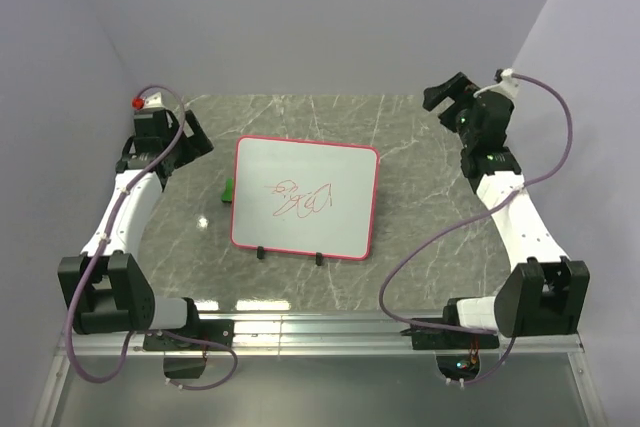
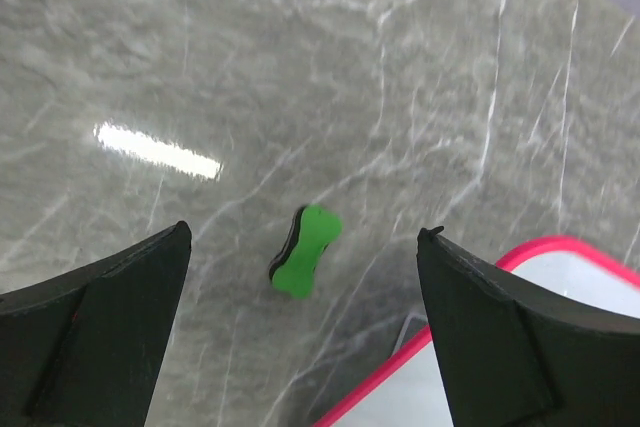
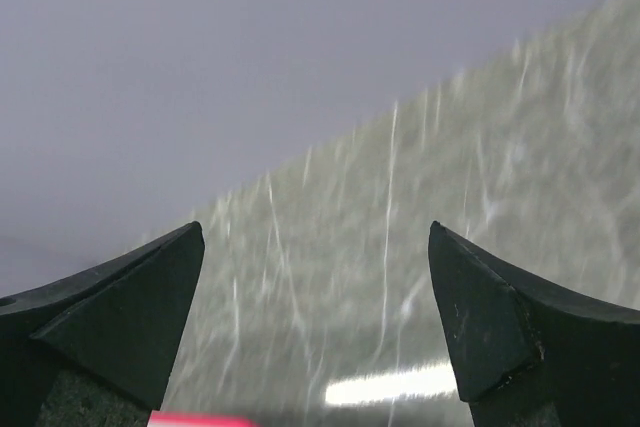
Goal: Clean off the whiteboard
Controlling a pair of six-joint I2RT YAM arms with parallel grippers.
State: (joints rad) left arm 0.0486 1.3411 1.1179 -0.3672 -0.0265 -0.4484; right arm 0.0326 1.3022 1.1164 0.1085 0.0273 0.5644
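The whiteboard (image 1: 305, 197) lies flat in the middle of the table, white with a pink-red frame, red scribbles near its centre and two black clips on its near edge. A small green eraser (image 1: 228, 190) lies on the table just off its left edge; it also shows in the left wrist view (image 2: 305, 251), with a corner of the whiteboard (image 2: 540, 277) at lower right. My left gripper (image 1: 196, 134) is open and empty, raised above the eraser. My right gripper (image 1: 447, 95) is open and empty, raised at the far right, away from the board.
The table is grey marble (image 1: 420, 247) with pale purple walls on three sides. A metal rail (image 1: 320, 332) runs along the near edge by the arm bases. Purple cables loop beside both arms.
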